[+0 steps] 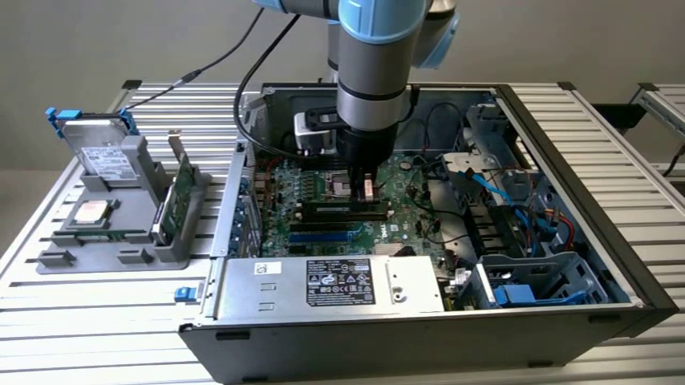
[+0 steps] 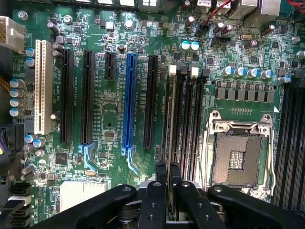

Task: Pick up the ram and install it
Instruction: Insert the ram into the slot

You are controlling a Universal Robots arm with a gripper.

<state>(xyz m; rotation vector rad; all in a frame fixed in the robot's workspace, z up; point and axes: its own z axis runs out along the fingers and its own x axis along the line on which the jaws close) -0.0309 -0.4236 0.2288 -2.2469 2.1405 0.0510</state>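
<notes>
Slatted table bears the open case. Gripper is clenched on the ram, edge-on over the slot just beside the socket; picking is done, seating seems not finished.

**Grey, pale blue and matte black**

The round grey metal arm has light-blue plastic joint caps and a dark band near its wrist. A silver box-shaped camera housing is mounted on the wrist, and thin black cables loop off it. The matte black tool has two narrow flat fingers on jointed links, dotted with small round screw holes.
</notes>
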